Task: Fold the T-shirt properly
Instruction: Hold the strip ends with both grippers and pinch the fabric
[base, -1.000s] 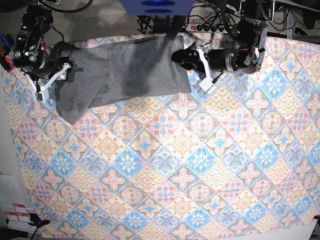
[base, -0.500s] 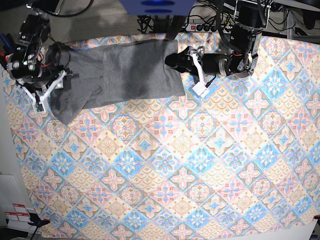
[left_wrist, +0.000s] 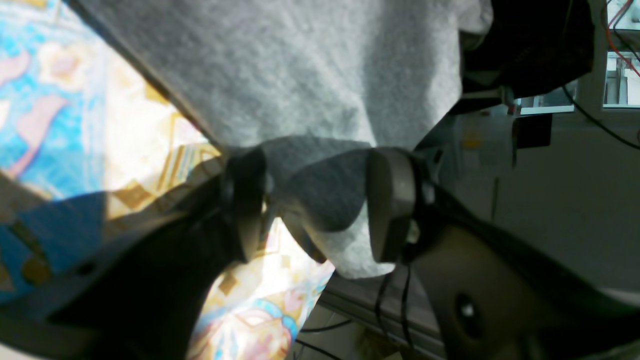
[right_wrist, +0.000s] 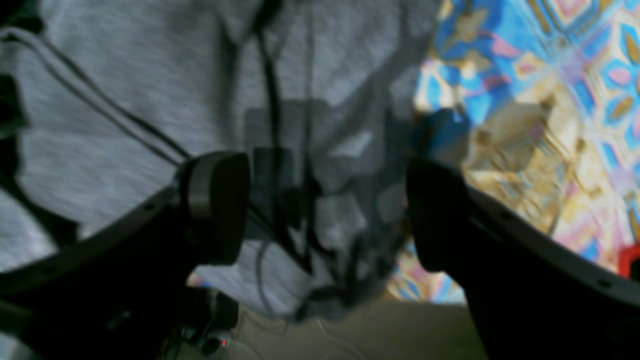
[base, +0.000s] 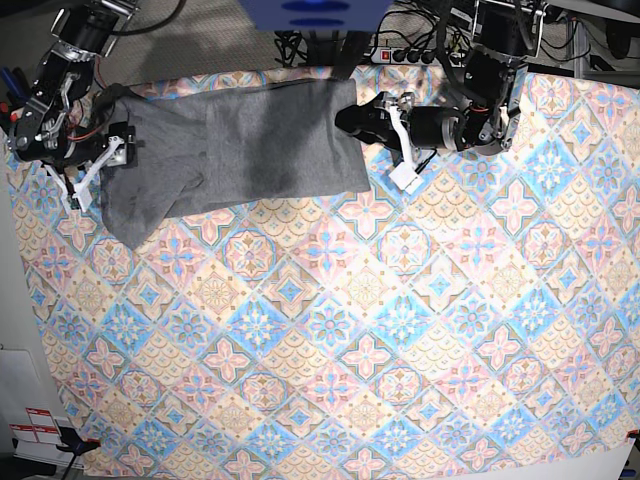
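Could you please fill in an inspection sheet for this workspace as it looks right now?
Surface: tablecloth with colourful tile pattern, covering the table.
Job's things: grey T-shirt lying partly folded along the far edge, still rumpled at the right arm's end.
Clutter: nothing seen on the cloth.
Grippers: left gripper has shirt fabric between its fingers, jaws not fully closed; right gripper jaws wide apart over the shirt, holding nothing.
Cables: power strip and a tangle of leads behind the table.
Surroundings: grey floor beyond the far edge; white sheets at the near corner.
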